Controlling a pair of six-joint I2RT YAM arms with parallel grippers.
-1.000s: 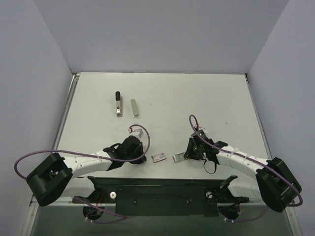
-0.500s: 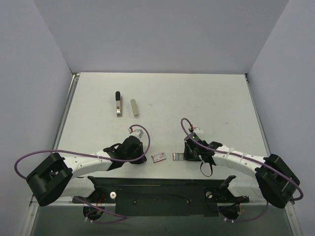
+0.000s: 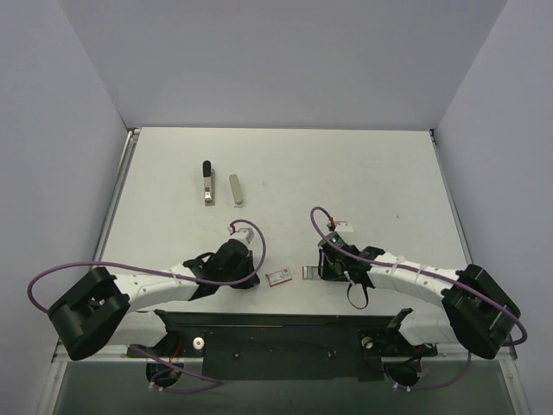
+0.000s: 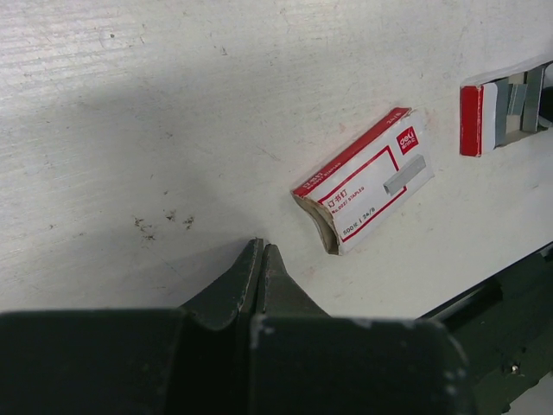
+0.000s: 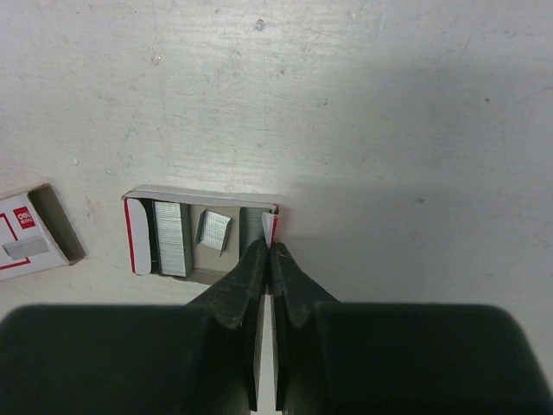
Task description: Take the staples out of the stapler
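Note:
The stapler (image 3: 207, 182), silvery with a black end, lies far back left on the table, away from both grippers. My left gripper (image 4: 261, 246) is shut and empty, its tips just left of the red-and-white staple box sleeve (image 4: 367, 179), which also shows in the top view (image 3: 278, 277). My right gripper (image 5: 270, 246) is shut on the right end wall of the open staple box tray (image 5: 136, 235), which holds strips of staples (image 5: 173, 238). In the top view the tray (image 3: 310, 273) lies right of the sleeve, at the right gripper (image 3: 321, 273).
A plain olive-grey bar (image 3: 234, 189) lies just right of the stapler. The dark base rail (image 3: 285, 333) runs along the near table edge. Grey walls enclose the table on three sides. The tray's red end also shows in the left wrist view (image 4: 471, 120).
My right arm has swung left and closer to the tray, its wrist now over the tray's right end. The tray has barely shifted. The left arm has not moved.

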